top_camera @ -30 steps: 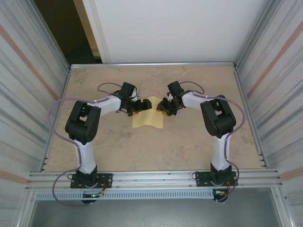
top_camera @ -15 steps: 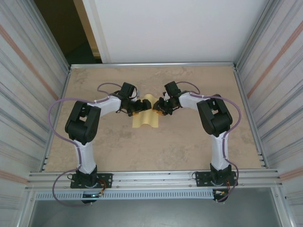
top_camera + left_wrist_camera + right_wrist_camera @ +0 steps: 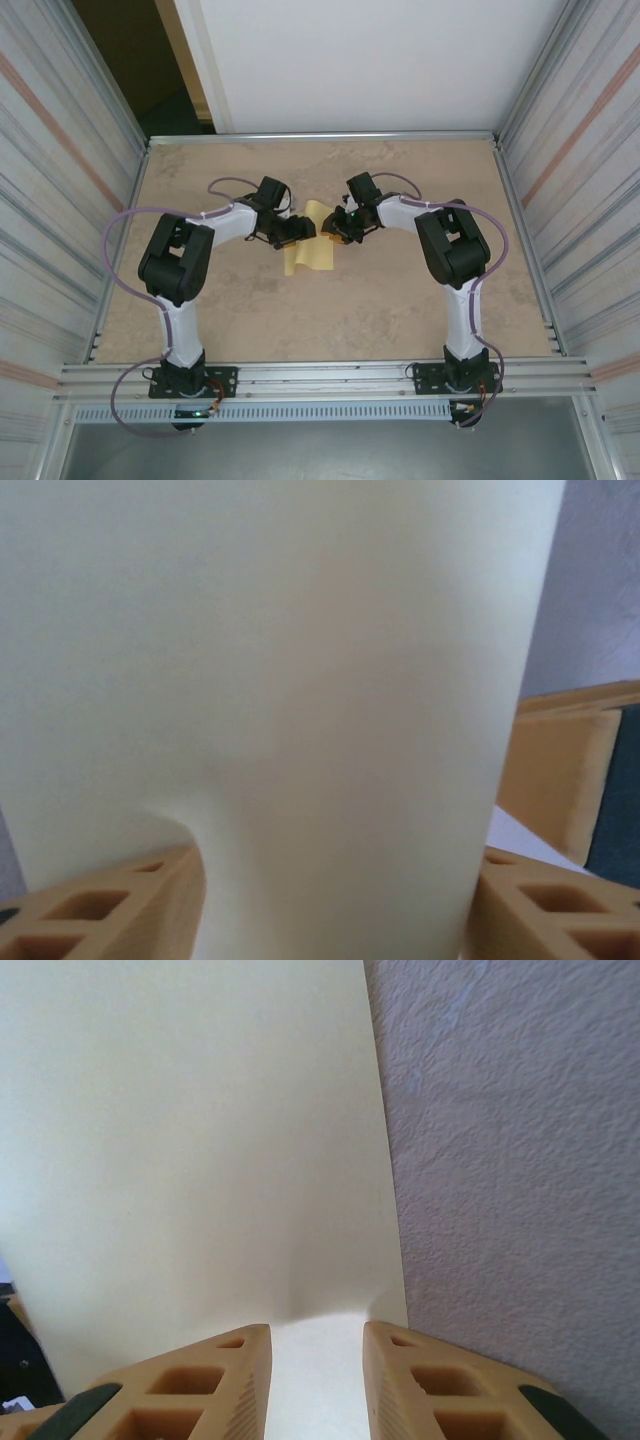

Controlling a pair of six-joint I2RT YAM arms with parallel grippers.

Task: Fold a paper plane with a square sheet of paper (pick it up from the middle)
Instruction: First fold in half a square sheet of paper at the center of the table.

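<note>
From above, the 2 arms rise from the near edge of the table [image 3: 400, 310] and bend inward, so the left gripper [image 3: 298, 231] and the right gripper [image 3: 336, 231] face each other near the table's middle. The square sheet of paper [image 3: 312, 256] sits between them. It is humped up where they meet, and its near part lies on the table.

This view is too far off to show either pair of jaws, but the wrist views are closer. In the left wrist view the sheet arches up close to the lens. The left fingers [image 3: 100, 910] stand spread wide on either side of the arch, and the paper dimples at 1 fingertip. Past the sheet's right edge sits another tan piece [image 3: 560, 770], shaped like a finger.

In the right wrist view the right fingers [image 3: 190, 1390] stand a narrow gap apart. A strip of the sheet's edge lies in that gap, kinked just ahead of the tips. I cannot tell whether they pinch it. The sheet's straight right edge runs away over bare table.
</note>
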